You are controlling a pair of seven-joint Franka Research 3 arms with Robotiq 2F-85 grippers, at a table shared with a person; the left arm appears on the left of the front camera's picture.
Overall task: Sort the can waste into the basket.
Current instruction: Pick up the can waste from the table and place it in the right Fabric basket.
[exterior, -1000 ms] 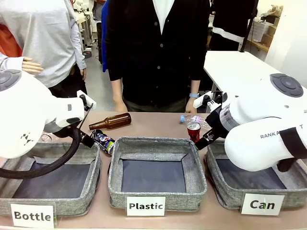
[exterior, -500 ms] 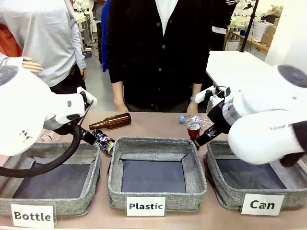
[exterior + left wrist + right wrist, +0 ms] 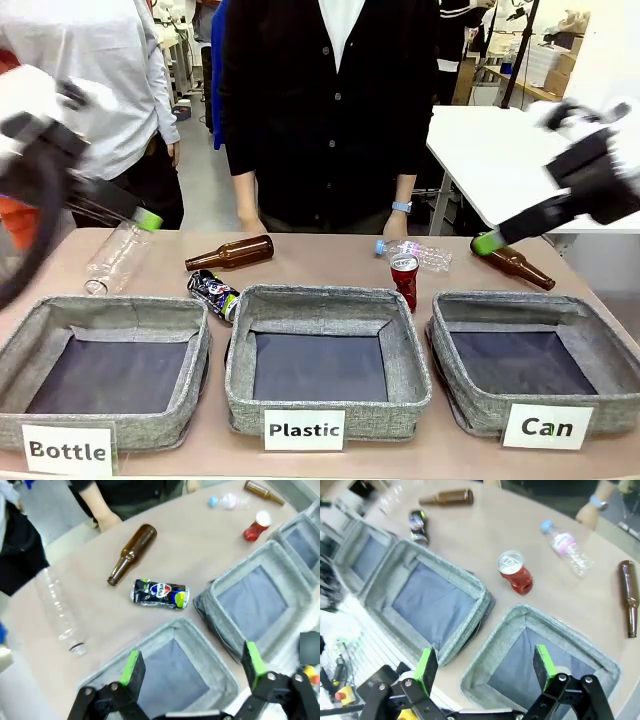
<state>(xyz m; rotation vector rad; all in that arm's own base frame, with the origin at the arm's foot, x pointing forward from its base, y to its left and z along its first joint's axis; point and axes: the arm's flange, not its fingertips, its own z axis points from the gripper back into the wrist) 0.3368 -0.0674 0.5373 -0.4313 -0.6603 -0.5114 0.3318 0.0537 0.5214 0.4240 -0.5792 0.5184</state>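
Motion blur smears both arms in the front view, the left arm (image 3: 40,150) at the upper left and the right arm (image 3: 590,175) at the upper right, so their outlines are hard to read there. One green pad (image 3: 487,242) of the right arm covers the base end of a brown bottle (image 3: 520,265). The wrist views are plainer. The left jaws stand wide apart with nothing between them, above the Bottle basket (image 3: 150,640). The right jaws are likewise spread and hold nothing, above the Can basket (image 3: 475,405), whose right corner is cut off by the picture edge.

The blue can (image 3: 214,294) lies on its side on the counter (image 3: 320,262), against the far left corner of the Plastic basket (image 3: 328,298), in the gap beside the Bottle basket. The red can (image 3: 404,278) stands upright and dented just beyond that basket's far right corner, near the Can basket but outside it. Bottles lie behind both cans, toward the person (image 3: 330,100) at the far edge. The Can basket's dark base shows unobstructed.
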